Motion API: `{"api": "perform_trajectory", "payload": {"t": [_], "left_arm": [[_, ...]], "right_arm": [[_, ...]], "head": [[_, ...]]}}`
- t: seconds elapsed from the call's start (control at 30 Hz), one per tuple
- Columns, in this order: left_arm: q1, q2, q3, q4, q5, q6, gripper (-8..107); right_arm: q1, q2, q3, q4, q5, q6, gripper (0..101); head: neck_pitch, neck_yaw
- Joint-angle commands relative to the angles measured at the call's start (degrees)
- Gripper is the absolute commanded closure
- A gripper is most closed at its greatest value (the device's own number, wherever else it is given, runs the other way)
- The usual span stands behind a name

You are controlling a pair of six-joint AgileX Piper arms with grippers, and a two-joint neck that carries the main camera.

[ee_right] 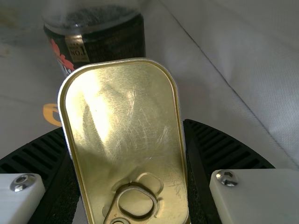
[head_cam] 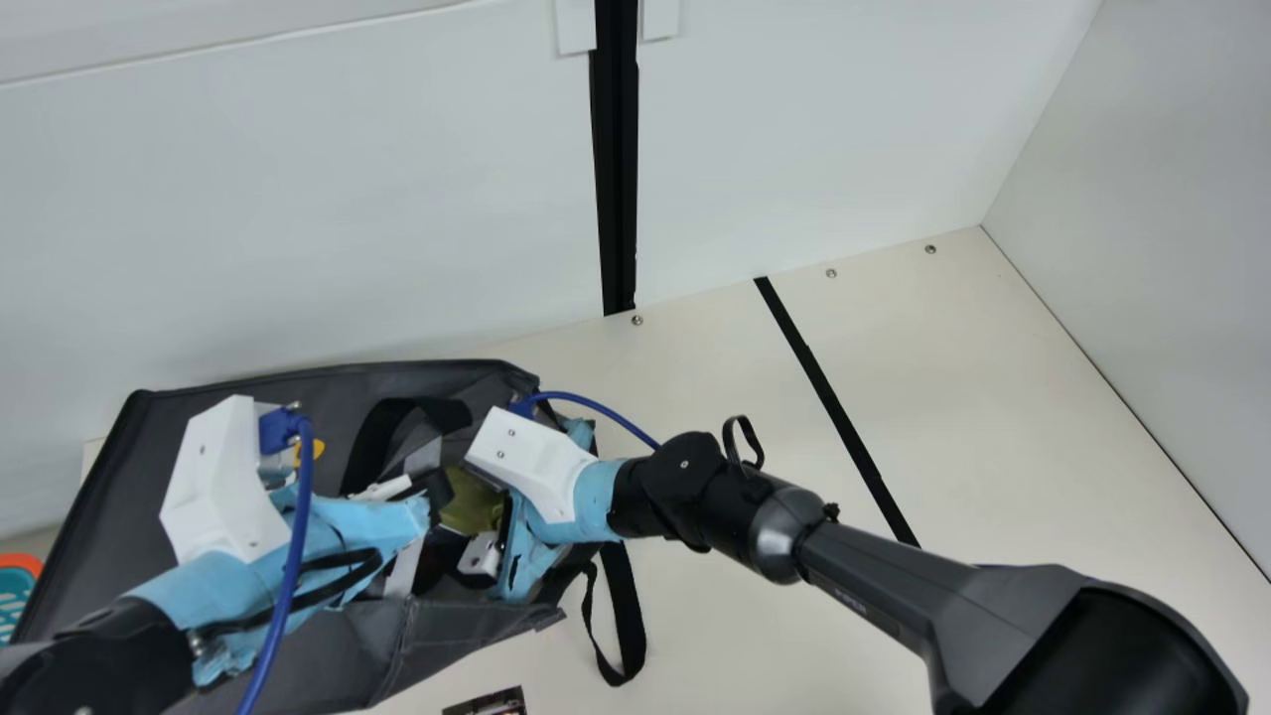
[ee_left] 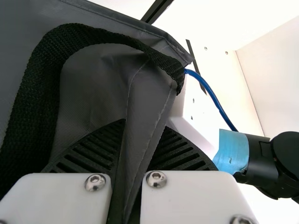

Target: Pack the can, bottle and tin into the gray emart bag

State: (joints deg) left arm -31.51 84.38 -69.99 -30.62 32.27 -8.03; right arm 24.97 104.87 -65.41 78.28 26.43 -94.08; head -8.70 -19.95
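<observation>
A gray bag (head_cam: pixel 94 536) sits at the left of a cream desk (head_cam: pixel 715 397), its mouth toward the right, with both robot arms reaching over it. The left end effector (head_cam: pixel 429 524) is closed on the bag's fabric: in the left wrist view a stitched gray fold is pinched between its two black ribbed fingers, and a wide black strap (ee_left: pixel 46 70) loops beside them. The right end effector (head_cam: pixel 465 531) is at the bag's opening, close to the left one, and grips a gold-colored tin (head_cam: pixel 471 501) between its fingers. In the right wrist view the tin is a rounded rectangle with a scuffed, shiny lid, tilted slightly, and its pull ring (ee_right: pixel 133 203) lies at the end nearer the end effector.

Beyond the tin is the bottle (ee_right: pixel 100 44), with a clear upper part and a dark label bearing a red flower; gray bag fabric surrounds it. Part of an orange mark (ee_right: pixel 51 114) appears on the fabric near the tin.

Another black strap (head_cam: pixel 624 616) trails from the bag's right end onto the desk. A dark printed item (head_cam: pixel 487 703) is partly visible at the main view's bottom edge, and a turquoise and orange object (head_cam: pixel 15 591) at its left edge. A black strip (head_cam: pixel 839 412) crosses the desk at the right.
</observation>
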Motion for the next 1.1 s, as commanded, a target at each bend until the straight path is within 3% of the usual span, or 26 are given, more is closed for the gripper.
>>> {"api": "perform_trajectory", "payload": {"t": [0.0, 0.83, 1.07], "left_arm": [[0.0, 0.0, 0.0, 0.0, 0.0, 0.0, 89], [0.0, 0.0, 0.0, 0.0, 0.0, 0.0, 89], [0.0, 0.0, 0.0, 0.0, 0.0, 0.0, 89]], "right_arm": [[0.0, 0.2, -0.1, 0.2, -0.1, -0.1, 96], [0.7, 0.2, -0.2, 0.1, -0.3, 0.3, 12], [0.6, -1.2, 0.7, -0.2, -0.1, 0.8, 10]], "head": [[-1.3, 0.0], [-1.3, 0.0], [-1.3, 0.0]]}}
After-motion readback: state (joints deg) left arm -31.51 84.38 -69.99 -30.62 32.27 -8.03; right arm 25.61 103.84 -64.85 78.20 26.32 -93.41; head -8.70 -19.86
